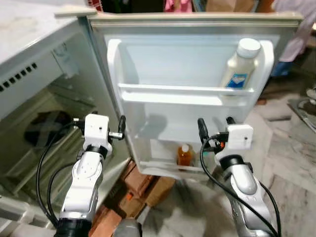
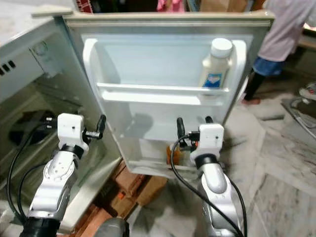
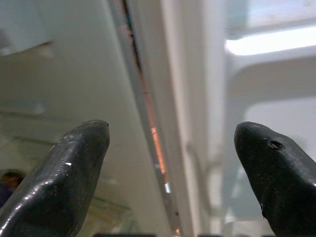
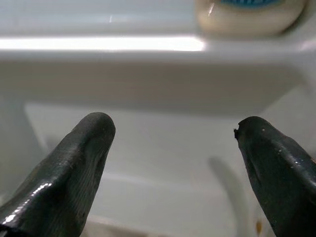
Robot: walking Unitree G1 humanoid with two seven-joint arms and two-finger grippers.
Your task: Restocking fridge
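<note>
Pincers, left (image 1: 121,126) and right (image 1: 216,127), hang spread and empty before the fridge door (image 1: 187,64) shelves.

A pale marble-patterned floor (image 2: 281,163) is seen to the right. Reddish-brown bricks (image 1: 140,185) are stacked on it below the open door. A person (image 2: 276,44) in a light top is seen standing at the far right.
</note>
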